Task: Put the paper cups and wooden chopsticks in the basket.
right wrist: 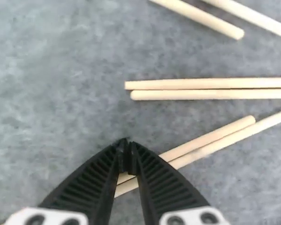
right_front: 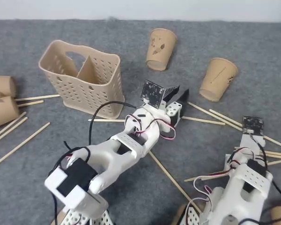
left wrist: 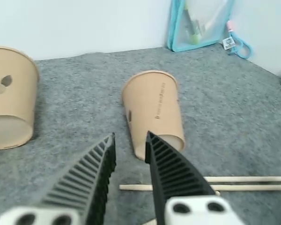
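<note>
The perforated beige basket point(right_front: 79, 79) stands at the back left with a divider inside. Two paper cups lie on their sides at the back: one point(right_front: 160, 48) in the middle and one point(right_front: 218, 78) to its right. My left gripper point(right_front: 177, 92) is open between them and holds nothing; in its wrist view its tips point(left wrist: 130, 138) sit just short of the nearer cup point(left wrist: 154, 110), with a pair of chopsticks point(left wrist: 234, 183) lying in front of that cup. My right gripper point(right wrist: 125, 144) is shut just above a pair of chopsticks point(right wrist: 210, 140) on the mat.
Two more cups point(right_front: 2, 99) lie at the left edge among several chopsticks point(right_front: 18, 145). Other chopsticks point(right_front: 225, 119) are scattered around the right arm point(right_front: 246, 183). One long stick point(right_front: 171, 176) runs between the two arms. The surface is a grey mat point(right_front: 47, 154).
</note>
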Robot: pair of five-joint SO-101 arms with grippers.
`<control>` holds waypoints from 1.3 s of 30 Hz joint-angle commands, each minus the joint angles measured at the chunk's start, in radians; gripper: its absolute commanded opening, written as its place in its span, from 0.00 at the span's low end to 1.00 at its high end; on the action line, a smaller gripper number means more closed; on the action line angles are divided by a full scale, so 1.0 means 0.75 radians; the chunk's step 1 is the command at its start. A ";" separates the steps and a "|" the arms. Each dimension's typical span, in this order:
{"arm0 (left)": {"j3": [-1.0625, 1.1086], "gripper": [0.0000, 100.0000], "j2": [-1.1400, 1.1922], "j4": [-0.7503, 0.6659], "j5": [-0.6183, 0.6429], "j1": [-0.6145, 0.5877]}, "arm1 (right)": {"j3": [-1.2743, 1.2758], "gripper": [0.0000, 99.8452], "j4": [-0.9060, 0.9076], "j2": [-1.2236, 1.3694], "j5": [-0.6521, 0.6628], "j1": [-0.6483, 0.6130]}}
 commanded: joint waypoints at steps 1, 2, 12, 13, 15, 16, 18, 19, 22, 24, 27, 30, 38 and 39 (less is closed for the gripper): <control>-0.021 0.10 -0.037 -0.033 0.004 0.008 | -0.051 0.01 -0.026 -0.019 -0.025 0.075; -0.021 0.10 -0.037 -0.033 0.004 0.008 | -0.051 0.01 -0.026 -0.019 -0.025 0.075; -0.030 0.10 -0.039 -0.033 -0.031 0.008 | -0.045 0.01 -0.024 -0.019 -0.025 0.066; -0.030 0.10 -0.039 -0.031 -0.031 0.002 | -0.047 0.01 -0.024 -0.019 -0.025 0.064; -0.030 0.10 -0.039 -0.031 -0.031 -0.018 | -0.045 0.01 -0.024 -0.021 -0.025 0.050; -0.032 0.10 -0.039 -0.031 -0.031 -0.025 | -0.039 0.01 -0.024 -0.030 -0.025 0.030; -0.032 0.10 -0.039 -0.016 -0.031 -0.027 | -0.039 0.01 -0.024 -0.019 -0.025 0.015; -0.032 0.10 -0.041 0.010 -0.031 -0.025 | -0.037 0.01 -0.021 -0.019 -0.027 0.015; -0.001 0.10 -0.117 0.076 -0.031 -0.049 | -0.037 0.01 -0.021 -0.017 -0.029 0.015; 0.036 0.10 -0.196 0.084 -0.027 -0.084 | -0.025 0.01 -0.028 -0.019 -0.027 0.011; 0.083 0.10 -0.291 0.088 -0.027 -0.092 | 0.018 0.01 -0.099 -0.032 -0.033 0.007; 0.124 0.10 -0.331 0.088 -0.033 -0.070 | 0.031 0.01 -0.138 -0.032 -0.033 0.007; 0.191 0.10 -0.378 0.090 -0.184 -0.102 | 0.031 0.01 -0.142 -0.032 -0.031 -0.046; 0.204 0.10 -0.399 0.092 -0.194 -0.108 | 0.031 0.01 -0.142 -0.032 -0.031 -0.048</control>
